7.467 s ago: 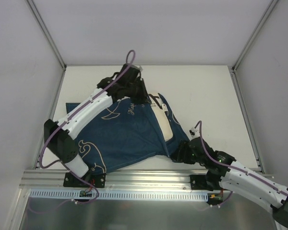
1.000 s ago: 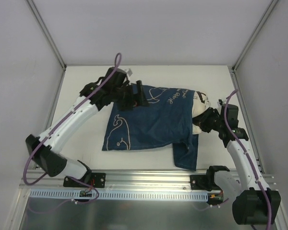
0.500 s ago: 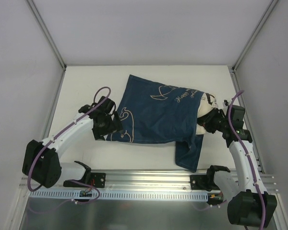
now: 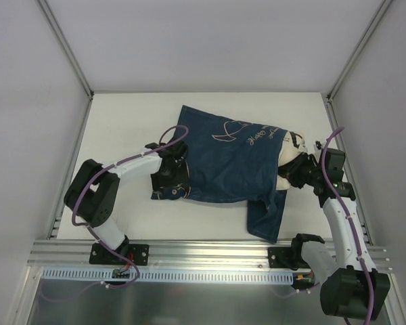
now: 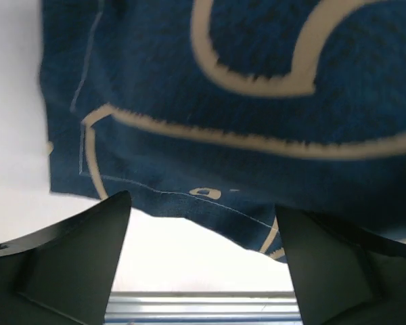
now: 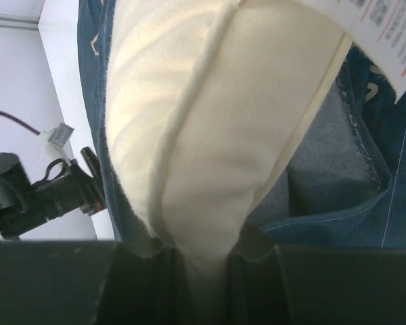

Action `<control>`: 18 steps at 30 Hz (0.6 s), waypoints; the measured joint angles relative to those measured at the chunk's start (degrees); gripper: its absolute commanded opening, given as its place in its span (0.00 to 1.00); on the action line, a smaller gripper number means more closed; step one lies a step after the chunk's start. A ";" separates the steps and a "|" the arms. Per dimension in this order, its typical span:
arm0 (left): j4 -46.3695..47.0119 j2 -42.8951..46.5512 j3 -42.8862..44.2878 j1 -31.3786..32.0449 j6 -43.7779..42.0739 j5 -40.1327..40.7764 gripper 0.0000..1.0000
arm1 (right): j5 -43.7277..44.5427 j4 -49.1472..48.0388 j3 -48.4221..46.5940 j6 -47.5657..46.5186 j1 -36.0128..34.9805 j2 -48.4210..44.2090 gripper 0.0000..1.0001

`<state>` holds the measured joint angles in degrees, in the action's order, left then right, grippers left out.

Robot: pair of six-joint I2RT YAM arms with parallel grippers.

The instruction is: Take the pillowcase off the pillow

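The navy pillowcase [image 4: 223, 166] with cream whale outlines lies flattened across the middle of the table. Its loose flap hangs toward the front at the right. The cream pillow [image 4: 289, 150] pokes out of the case's right end. My right gripper [image 4: 292, 173] is shut on that pillow end; in the right wrist view the cream pillow [image 6: 210, 135] is pinched between the jaws of the right gripper [image 6: 203, 284], with the blue pillowcase [image 6: 338, 203] beside it. My left gripper [image 4: 171, 181] hovers open over the case's lower-left corner. In the left wrist view the pillowcase [image 5: 257, 101] lies beyond the left gripper [image 5: 203, 261], with nothing between the fingers.
The white table [image 4: 122, 122] is bounded by grey walls at the back and sides. A metal rail [image 4: 203, 252] runs along the front edge. A white care label [image 6: 386, 34] hangs off the pillow.
My left gripper let go of the case's far left end and swung down and toward the front over its lower-left corner. The case dropped flat. The right arm has risen and moved from the front right to the case's right end.
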<state>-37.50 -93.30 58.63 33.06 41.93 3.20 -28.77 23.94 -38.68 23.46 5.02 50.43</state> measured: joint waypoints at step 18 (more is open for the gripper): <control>2.51 7.06 -2.71 -4.22 1.03 0.20 0.00 | -1.55 1.29 -1.01 -0.37 0.85 -0.02 0.01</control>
<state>-34.98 -86.24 55.92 28.84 42.96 3.40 -30.33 25.23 -39.68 23.09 5.87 50.41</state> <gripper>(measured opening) 0.009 0.206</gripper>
